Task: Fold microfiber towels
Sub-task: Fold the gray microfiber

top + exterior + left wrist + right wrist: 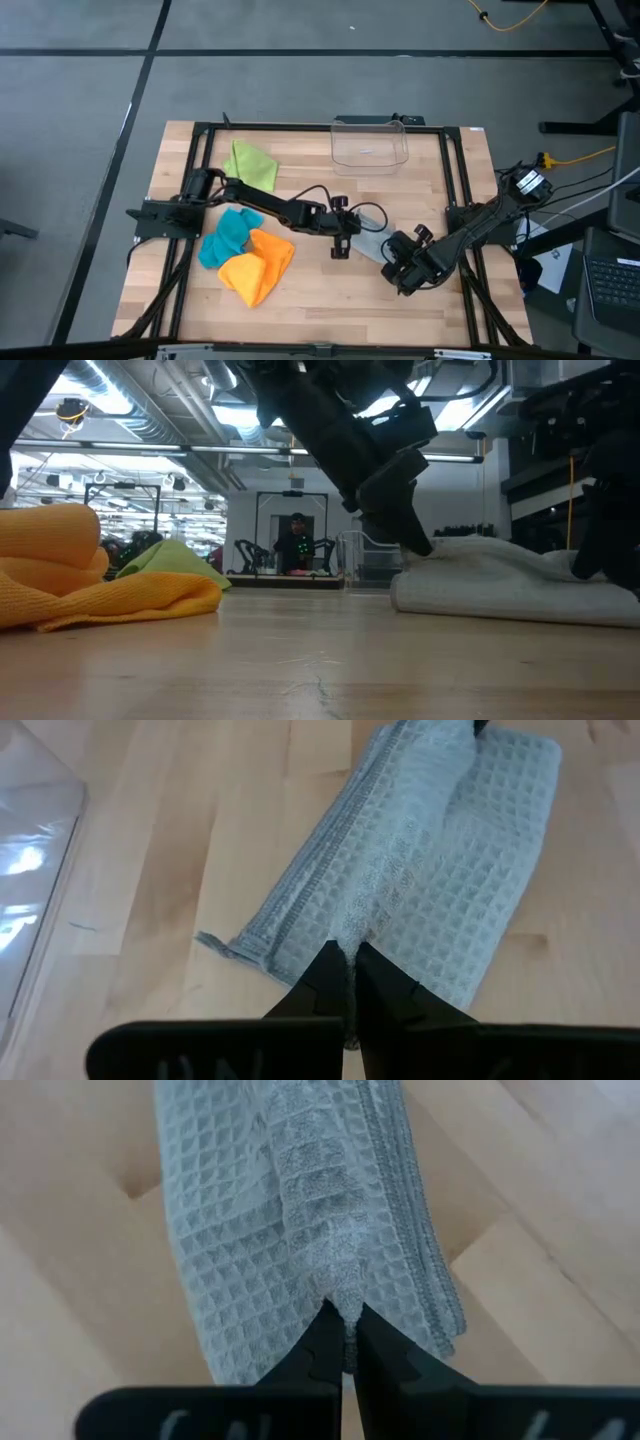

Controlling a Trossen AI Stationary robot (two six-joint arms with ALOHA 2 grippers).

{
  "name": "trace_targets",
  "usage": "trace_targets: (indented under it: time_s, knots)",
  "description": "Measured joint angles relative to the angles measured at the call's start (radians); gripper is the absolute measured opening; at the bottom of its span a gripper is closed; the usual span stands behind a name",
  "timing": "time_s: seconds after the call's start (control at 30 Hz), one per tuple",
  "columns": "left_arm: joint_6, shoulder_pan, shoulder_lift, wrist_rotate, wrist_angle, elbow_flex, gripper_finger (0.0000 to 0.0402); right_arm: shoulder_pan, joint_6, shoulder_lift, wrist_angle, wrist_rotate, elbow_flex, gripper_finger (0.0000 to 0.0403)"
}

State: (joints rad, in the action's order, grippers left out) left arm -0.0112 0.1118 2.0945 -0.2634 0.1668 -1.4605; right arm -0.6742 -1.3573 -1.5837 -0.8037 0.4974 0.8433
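Observation:
The light grey towel (375, 242) lies folded into a narrow strip on the table's middle, between my two grippers. My left gripper (347, 238) is shut on the strip's left end; my right gripper (398, 264) is shut on its right end. The lime green towel (250, 163) lies at the back left. The teal towel (228, 236) and the orange towel (260, 265) lie crumpled at the front left, touching each other. My left gripper pinches a raised ridge of the grey towel (350, 942) between its two fingers, at the strip's left end. The fingers slant down from above. The towel lies on the table. My right gripper pinches the same ridge (343, 1302) at the strip's right end between its two fingers, slanting down. The towel rests on the table, slack between the two holds.
A clear plastic bin (370, 143) stands at the back middle of the table. A black frame (455, 180) runs around the wooden top. Bare wood lies in front of the grey towel.

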Motion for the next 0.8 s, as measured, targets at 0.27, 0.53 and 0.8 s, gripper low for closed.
trace_targets:
  time_s: [0.27, 0.53, 0.8]
  knots:
    - [-0.001, -0.034, 0.0, 0.052, -0.001, 0.0, 0.003, 0.019, 0.001, -0.012, -0.001, 0.003, 0.0, 0.0063]
    - [-0.001, -0.062, 0.026, 0.059, -0.01, 0.0, 0.0077, 0.035, 0.003, -0.012, -0.044, 0.004, 0.0, 0.0109]
    - [-0.019, -0.068, 0.016, -0.062, -0.064, -0.008, 0.0088, 0.043, 0.0, -0.01, -0.159, 0.002, 0.036, 0.0119]
